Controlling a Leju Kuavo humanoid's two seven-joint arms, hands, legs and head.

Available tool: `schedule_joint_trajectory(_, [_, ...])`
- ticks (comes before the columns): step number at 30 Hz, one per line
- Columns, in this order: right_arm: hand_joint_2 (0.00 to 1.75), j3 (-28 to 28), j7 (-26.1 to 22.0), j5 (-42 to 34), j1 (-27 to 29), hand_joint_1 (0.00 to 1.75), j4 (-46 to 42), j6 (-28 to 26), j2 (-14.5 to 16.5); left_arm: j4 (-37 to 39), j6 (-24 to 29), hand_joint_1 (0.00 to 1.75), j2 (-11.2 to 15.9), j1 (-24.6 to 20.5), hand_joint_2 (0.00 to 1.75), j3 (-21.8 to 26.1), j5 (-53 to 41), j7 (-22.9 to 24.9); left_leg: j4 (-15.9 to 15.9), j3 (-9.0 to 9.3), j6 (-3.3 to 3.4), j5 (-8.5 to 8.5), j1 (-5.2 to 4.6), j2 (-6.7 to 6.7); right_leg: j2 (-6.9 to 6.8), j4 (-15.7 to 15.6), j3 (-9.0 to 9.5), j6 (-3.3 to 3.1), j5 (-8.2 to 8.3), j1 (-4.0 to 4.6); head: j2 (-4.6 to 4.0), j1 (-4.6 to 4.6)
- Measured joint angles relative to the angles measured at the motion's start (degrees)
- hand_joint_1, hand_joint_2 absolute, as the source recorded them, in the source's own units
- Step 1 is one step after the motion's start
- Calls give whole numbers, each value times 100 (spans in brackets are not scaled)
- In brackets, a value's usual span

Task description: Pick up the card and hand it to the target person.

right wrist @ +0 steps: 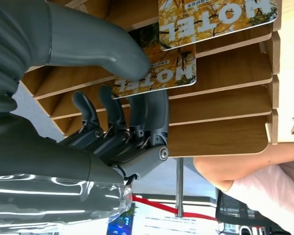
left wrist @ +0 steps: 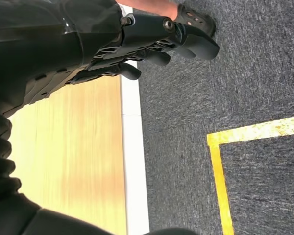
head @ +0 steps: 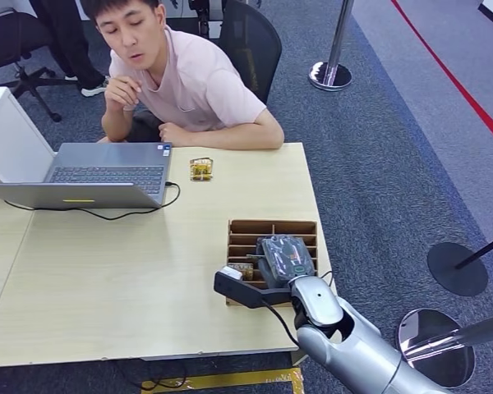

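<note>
Right hand [head: 285,261] sits over the wooden slotted rack [head: 239,238] at the near right corner of the table [head: 139,271]. In the right wrist view its thumb [right wrist: 112,54] presses one face of a hotel card [right wrist: 164,73] while the dark fingers [right wrist: 153,110] close against the other face, so the card is pinched while it sits in its slot. A second card [right wrist: 215,19] with the same autumn-leaf print and HOTEL lettering stands in the next slot, apart from the hand. A person [head: 181,82] in a pink shirt leans on the far edge of the table, forearm resting on the top. An open laptop [head: 101,172] lies at the far left with a black cable [head: 108,215] trailing from it; a small yellow object [head: 201,169] rests just in front of the person's arm. Left hand [left wrist: 149,46] hangs beside the table edge above grey carpet [left wrist: 219,98] and a yellow floor line [left wrist: 221,181], fingers loosely curled, nothing in them.
</note>
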Motion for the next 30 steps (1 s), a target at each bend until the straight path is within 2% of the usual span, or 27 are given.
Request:
schedule_joint_trajectory(15, [175,-70,-125,-83,2,143,-51,-96,4,-1,89,0,0,0,175,116,96,25,0,0,0,0,0,0,0,0,0,0,0,0,0,0])
schedule_joint_trajectory(30, [175,-775,-645,-576,-59,143,-993,-864,13,-1,46,0,0,0,175,170,101,33,0,-2,0,0,0,0,0,0,0,0,0,0,0,0])
